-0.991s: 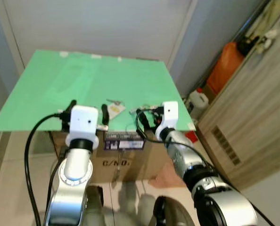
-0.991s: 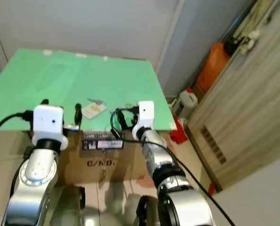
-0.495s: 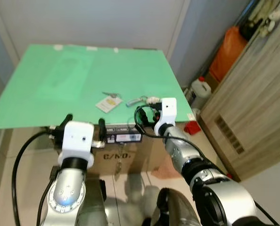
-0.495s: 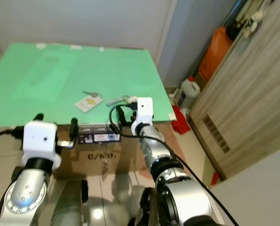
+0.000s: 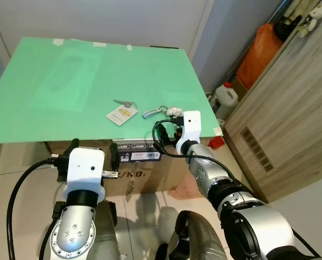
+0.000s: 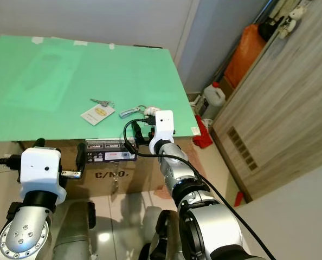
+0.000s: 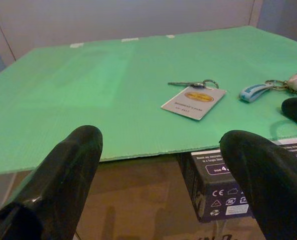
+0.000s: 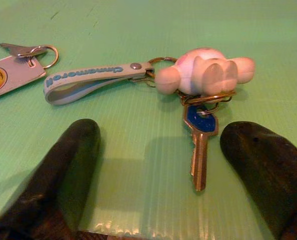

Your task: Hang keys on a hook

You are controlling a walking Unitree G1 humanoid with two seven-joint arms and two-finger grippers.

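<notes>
Nearest the camera, the left gripper (image 5: 93, 157) hangs in front of the near edge of the green corrugated-plastic worktop (image 5: 69, 81), above its level; its two black fingers (image 7: 63, 170) are spread wide with nothing between them. Behind it a brown cardboard box (image 5: 150, 176) sits under the worktop, with a dark labelled box (image 7: 223, 185) tucked against its upper edge; the print on both is too small to read in full.

Over on the right, the right gripper (image 8: 153, 165) rests at the worktop's near right edge, fingers (image 8: 63, 165) parted wide and empty, one on each side of the brass key with the blue head (image 8: 199, 142). That key lies flat on the green sheet, ringed to a pale pink-and-white soft figure charm (image 8: 203, 75) and a grey-blue lettered strap (image 8: 88, 77) stretching away from it. In the head views the gripper's white housing covers part of this bunch.

A little farther in, well apart from both grippers, lies a second set: a white rectangular tag with a yellow oval mark (image 5: 121, 114) and a small silver key (image 5: 122, 102) on a ring.

Beyond, the worktop runs back to a pale wall. To the right stands a wood-grain cabinet (image 5: 291, 119), with an orange container (image 5: 256, 54) and a white plastic jug (image 5: 226, 99) on the tiled floor (image 5: 9, 179); whatever is at the cabinet's top corner is cut off.
</notes>
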